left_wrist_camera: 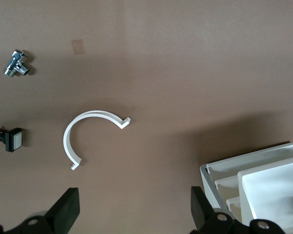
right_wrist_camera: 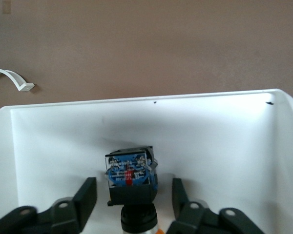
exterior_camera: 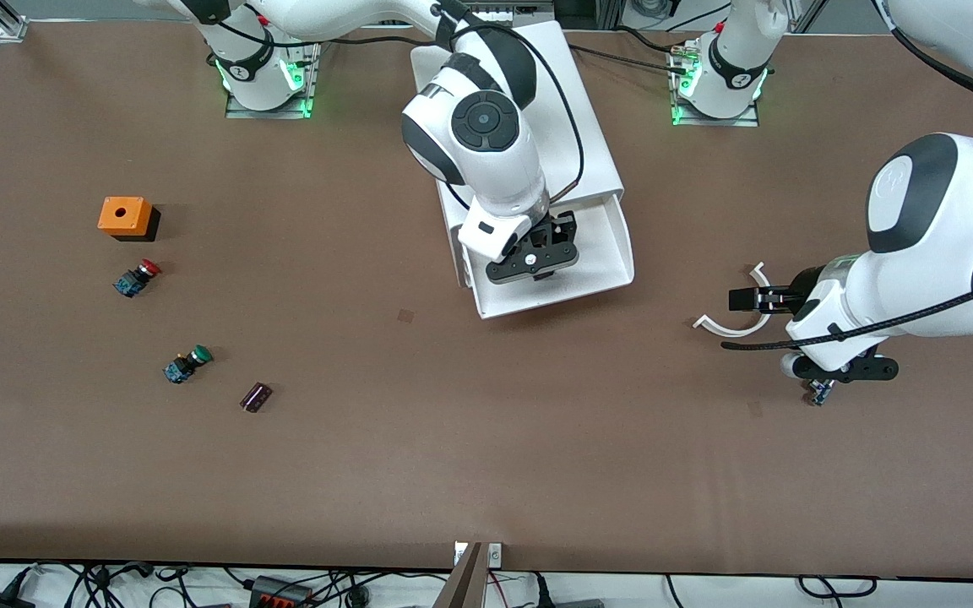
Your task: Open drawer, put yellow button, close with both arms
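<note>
A: Right gripper hangs over the pulled-out drawer, fingers parted on either side of the yellow button with a clear gap each way. It looks let go, not gripped.

B: Is the button actually inside?

A: Yes, in the right wrist view it lies on the white drawer floor between the fingers, well inside the drawer's front wall. From the front camera the gripper hides it.

B: What makes this step go well?

A: My judgement: lift straight up out of the drawer, fingers kept apart so neither pad drags the button along. Then clear the drawer's rim before any push to close.

B: And the left gripper?

A: Spread wide, holding nothing, waiting over bare table toward the left arm's end, away from the drawer. A white curved clip lies on the table under it. It will need to come across to the drawer front for the two-armed close.

B: Describe the button.

A: Small and blocky. A blue, clear-cased contact end with a red spot faces the camera, black collar below it, and just a sliver of orange-yellow cap at the picture's edge. It lies on its side, so it may roll a little if nudged.

B: The drawer?

A: White, shallow, with smooth rounded corners, sticking out of the white cabinet.
</note>
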Action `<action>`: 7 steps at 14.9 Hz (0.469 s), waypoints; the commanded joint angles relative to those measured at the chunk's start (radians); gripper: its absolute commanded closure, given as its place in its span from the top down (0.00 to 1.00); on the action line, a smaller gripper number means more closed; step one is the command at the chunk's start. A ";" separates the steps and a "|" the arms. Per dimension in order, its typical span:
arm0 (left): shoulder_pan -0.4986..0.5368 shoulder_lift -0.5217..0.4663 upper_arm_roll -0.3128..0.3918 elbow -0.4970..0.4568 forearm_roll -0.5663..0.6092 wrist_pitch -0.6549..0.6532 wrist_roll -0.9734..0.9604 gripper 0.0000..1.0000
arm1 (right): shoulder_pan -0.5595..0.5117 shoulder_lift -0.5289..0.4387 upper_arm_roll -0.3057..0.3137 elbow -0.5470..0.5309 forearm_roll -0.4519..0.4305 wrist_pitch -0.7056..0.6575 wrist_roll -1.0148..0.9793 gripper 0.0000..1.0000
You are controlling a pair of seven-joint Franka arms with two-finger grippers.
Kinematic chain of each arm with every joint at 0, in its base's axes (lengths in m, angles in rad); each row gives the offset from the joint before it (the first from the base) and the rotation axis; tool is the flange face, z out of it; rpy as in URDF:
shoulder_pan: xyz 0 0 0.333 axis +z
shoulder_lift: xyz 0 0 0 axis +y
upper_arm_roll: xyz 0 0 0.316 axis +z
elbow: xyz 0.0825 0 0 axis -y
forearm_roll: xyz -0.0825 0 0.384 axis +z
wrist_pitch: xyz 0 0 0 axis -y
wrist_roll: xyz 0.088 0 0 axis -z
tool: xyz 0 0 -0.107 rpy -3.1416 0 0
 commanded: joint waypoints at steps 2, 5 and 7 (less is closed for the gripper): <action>-0.003 0.003 -0.009 0.022 0.027 -0.010 -0.038 1.00 | -0.002 -0.018 -0.004 0.047 -0.016 -0.053 0.054 1.00; -0.016 -0.007 -0.020 -0.001 0.026 0.016 -0.133 1.00 | -0.065 -0.040 -0.034 0.122 -0.018 -0.148 0.040 1.00; -0.039 -0.007 -0.023 -0.059 0.018 0.108 -0.157 1.00 | -0.126 -0.066 -0.059 0.119 -0.027 -0.159 -0.001 1.00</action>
